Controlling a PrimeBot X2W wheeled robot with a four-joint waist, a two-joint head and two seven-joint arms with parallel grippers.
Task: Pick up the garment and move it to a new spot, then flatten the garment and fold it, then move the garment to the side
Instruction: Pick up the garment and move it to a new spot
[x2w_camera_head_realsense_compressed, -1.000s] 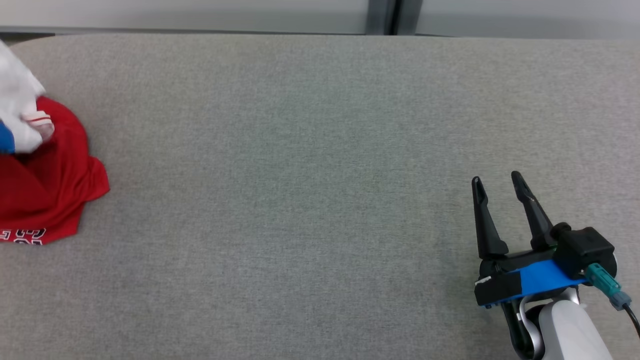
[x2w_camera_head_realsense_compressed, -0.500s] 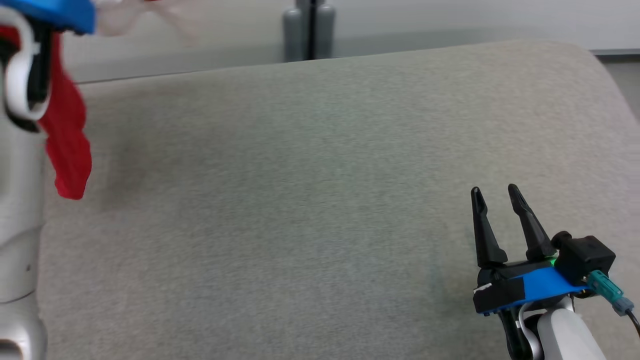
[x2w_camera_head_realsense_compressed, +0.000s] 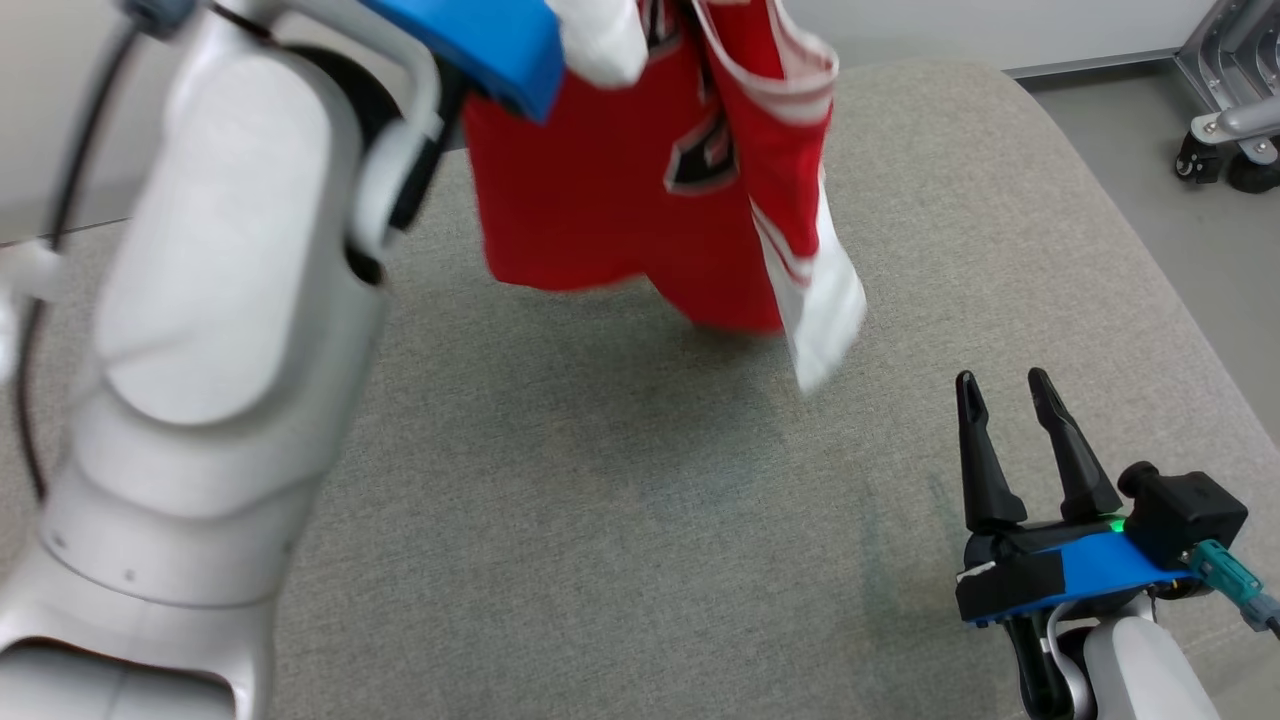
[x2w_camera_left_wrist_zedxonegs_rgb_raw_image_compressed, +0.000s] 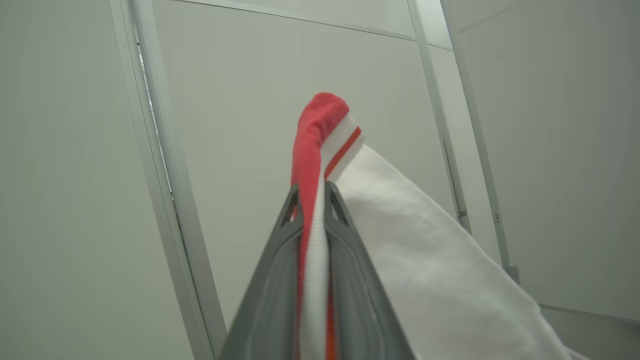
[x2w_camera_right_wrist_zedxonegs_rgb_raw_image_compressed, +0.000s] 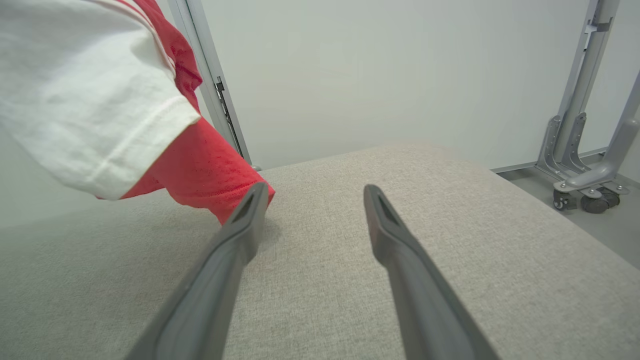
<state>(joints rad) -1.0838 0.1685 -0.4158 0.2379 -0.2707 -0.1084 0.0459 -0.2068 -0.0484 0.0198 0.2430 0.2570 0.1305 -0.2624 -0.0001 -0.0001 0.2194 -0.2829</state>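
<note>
Clamped narrow on red-and-white garment (x2w_camera_head_realsense_compressed: 620, 190), hanging top centre over grey padded surface (x2w_camera_head_realsense_compressed: 600, 520): left gripper (x2w_camera_left_wrist_zedxonegs_rgb_raw_image_compressed: 312, 195). Lower right: right gripper (x2w_camera_head_realsense_compressed: 1005, 385), spread wide, holding nothing.

Held the left arm (x2w_camera_head_realsense_compressed: 220, 300) high on the near left, pale forearm and elbow looming large, wrist angled toward the far middle with its blue mount (x2w_camera_head_realsense_compressed: 470, 40) uppermost. Pinched the left gripper (x2w_camera_left_wrist_zedxonegs_rgb_raw_image_compressed: 311, 192) almost closed, both dark fingers pressed flat on a fold of the garment (x2w_camera_left_wrist_zedxonegs_rgb_raw_image_compressed: 320, 130), red-and-white trim standing out past the tips. Carried the right arm (x2w_camera_head_realsense_compressed: 1140, 670) low at the near right, short pale forearm rising to a blue-and-black wrist. Spread the right gripper (x2w_camera_head_realsense_compressed: 1003, 385) wide, fingers pointing toward the far side, gripping nothing.
</note>
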